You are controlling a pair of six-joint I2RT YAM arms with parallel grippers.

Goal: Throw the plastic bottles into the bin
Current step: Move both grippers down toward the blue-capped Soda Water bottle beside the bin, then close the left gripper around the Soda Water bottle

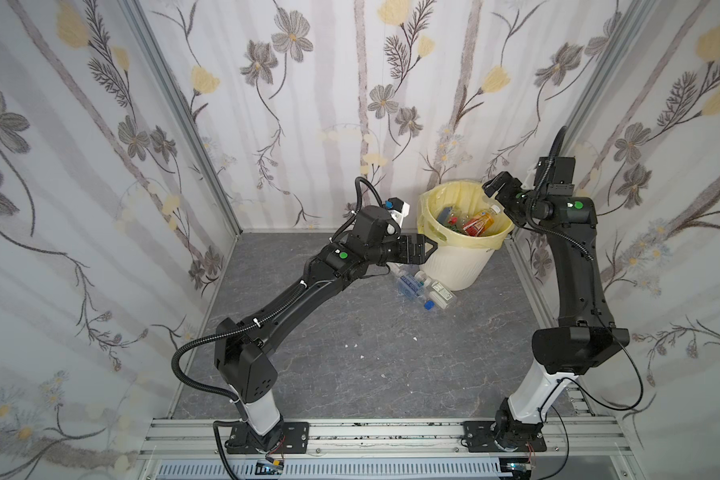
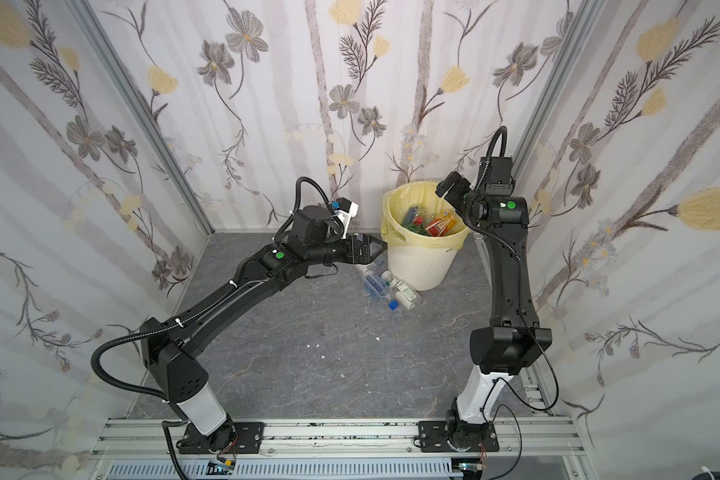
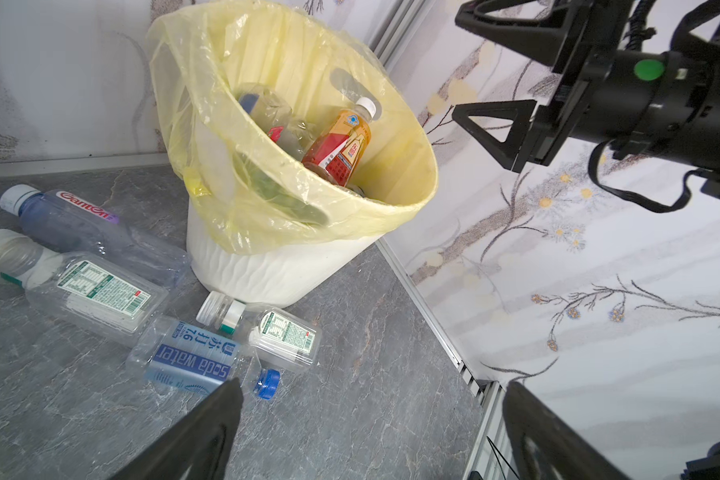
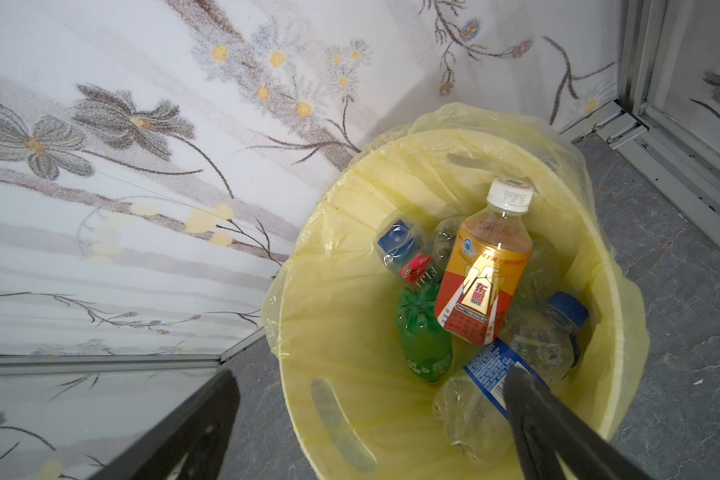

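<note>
Right claw [image 1: 495, 189] hangs over the bin's [image 1: 454, 266] far rim, jaws wide, nothing in it. Left claw [image 1: 427, 249] is wide and empty too, just beside the bin wall and above the loose bottles [image 1: 425, 289]. Those few lie heaped on the desk [image 1: 350, 353], right by the bin's foot. The rest, orange one [image 4: 483, 274] on top, sit in the bag [image 3: 350, 224].

My worries: the heap overlaps, so pinching the soda-water bottle [image 3: 192, 361] may flick a neighbour away. Going down this close, I could shove the bin or snag the bag. And the two claws are near each other, so they could clash.
</note>
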